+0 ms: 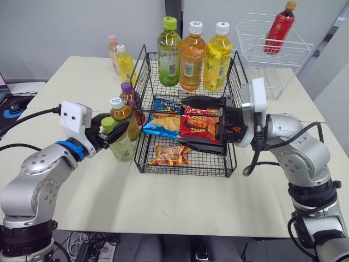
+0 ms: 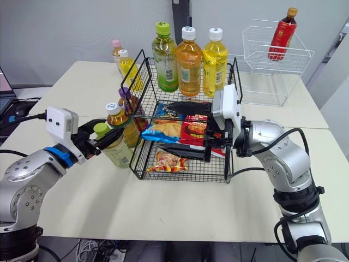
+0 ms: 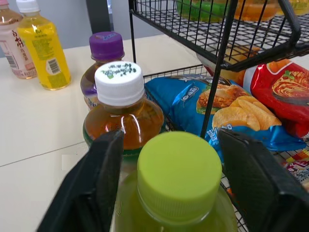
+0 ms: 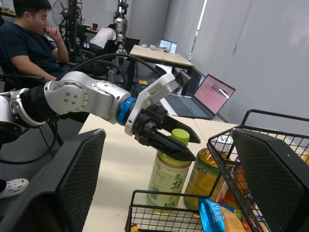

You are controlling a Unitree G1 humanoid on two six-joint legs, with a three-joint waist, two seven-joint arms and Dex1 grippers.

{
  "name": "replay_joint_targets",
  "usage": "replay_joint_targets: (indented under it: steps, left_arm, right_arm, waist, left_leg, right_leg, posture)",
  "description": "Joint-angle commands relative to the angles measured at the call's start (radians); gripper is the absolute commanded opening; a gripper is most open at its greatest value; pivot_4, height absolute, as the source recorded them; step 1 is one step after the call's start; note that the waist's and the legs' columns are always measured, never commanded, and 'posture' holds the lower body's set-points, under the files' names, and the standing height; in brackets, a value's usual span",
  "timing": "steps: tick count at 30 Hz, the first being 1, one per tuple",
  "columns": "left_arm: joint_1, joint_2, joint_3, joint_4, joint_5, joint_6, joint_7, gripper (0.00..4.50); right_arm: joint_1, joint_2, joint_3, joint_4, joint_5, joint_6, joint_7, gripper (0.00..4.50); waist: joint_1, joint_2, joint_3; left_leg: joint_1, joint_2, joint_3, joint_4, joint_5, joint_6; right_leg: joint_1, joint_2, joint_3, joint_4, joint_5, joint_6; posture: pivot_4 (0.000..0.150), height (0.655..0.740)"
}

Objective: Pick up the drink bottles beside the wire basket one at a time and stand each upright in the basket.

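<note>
A green-capped tea bottle (image 1: 121, 143) stands upright on the table just left of the black two-tier wire basket (image 1: 185, 172). My left gripper (image 1: 116, 134) is open, its fingers (image 3: 104, 183) straddling the bottle's green cap (image 3: 179, 174) with a small gap. Behind it stand a white-capped amber bottle (image 1: 126, 117) and a purple-capped bottle (image 1: 130, 94). Farther back are a yellow bottle (image 1: 125, 64) and a pink one (image 1: 113, 49). Three bottles, green (image 1: 169, 54), orange (image 1: 192, 57) and yellow (image 1: 217, 57), stand upright on the basket's upper tier. My right gripper (image 1: 197, 123) is wide open over the lower tier from the right.
Snack bags lie in the lower tier: blue chips (image 1: 163, 123), a red bag (image 1: 199, 125) and a small one (image 1: 170, 155). A white wire basket (image 1: 262, 57) holding a red bottle (image 1: 279, 28) sits at the back right. A person (image 4: 29, 38) sits beyond the table.
</note>
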Motion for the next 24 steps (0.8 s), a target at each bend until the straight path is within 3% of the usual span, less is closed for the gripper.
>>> replay_joint_targets:
  steps: [1,3,15,20,24]
  left_arm:
    - [0.002,0.005,0.014,-0.017,0.005,-0.001,0.005,1.93]
    - [0.006,0.003,0.017,-0.018,0.004,0.002,0.008,1.42]
    - [-0.006,0.034,0.076,-0.020,-0.043,0.000,-0.037,1.38]
    - [-0.069,0.144,0.185,0.024,-0.138,0.059,-0.119,1.38]
    - [-0.133,0.278,0.278,0.076,-0.291,0.185,-0.217,1.38]
  right_arm:
    - [-0.003,-0.004,-0.026,-0.024,0.007,-0.007,-0.005,4.50]
    - [-0.002,-0.004,-0.026,-0.024,0.006,-0.009,-0.005,4.50]
    - [-0.006,0.007,-0.024,-0.013,0.002,-0.016,-0.007,4.50]
    - [-0.011,0.020,-0.034,-0.001,0.002,-0.026,-0.013,4.50]
    - [-0.018,0.038,-0.030,0.005,-0.007,-0.036,-0.024,4.50]
  waist:
    - [0.000,0.000,0.000]
    - [0.000,0.000,0.000]
    - [-0.001,0.000,0.000]
    - [-0.001,0.000,0.000]
    - [-0.001,0.000,0.001]
  left_leg:
    - [0.000,0.000,0.000,0.000,0.000,0.000]
    - [0.000,0.000,0.000,0.000,0.000,0.000]
    - [0.000,0.000,0.000,0.000,0.000,0.000]
    - [-0.001,0.000,0.000,0.000,0.000,0.000]
    - [-0.002,0.000,0.000,0.000,0.000,0.000]
  right_leg:
    - [0.000,0.000,0.000,0.000,0.000,0.000]
    - [0.000,0.000,0.000,0.000,0.000,0.000]
    - [0.000,0.000,0.000,0.000,0.000,0.000]
    - [-0.001,0.000,0.000,0.000,0.000,0.000]
    - [-0.001,0.000,-0.001,-0.001,0.000,0.000]
  posture:
    - [0.150,0.7400]
    - [0.150,0.7400]
    - [0.150,0.7400]
    - [0.150,0.7400]
    - [0.150,0.7400]
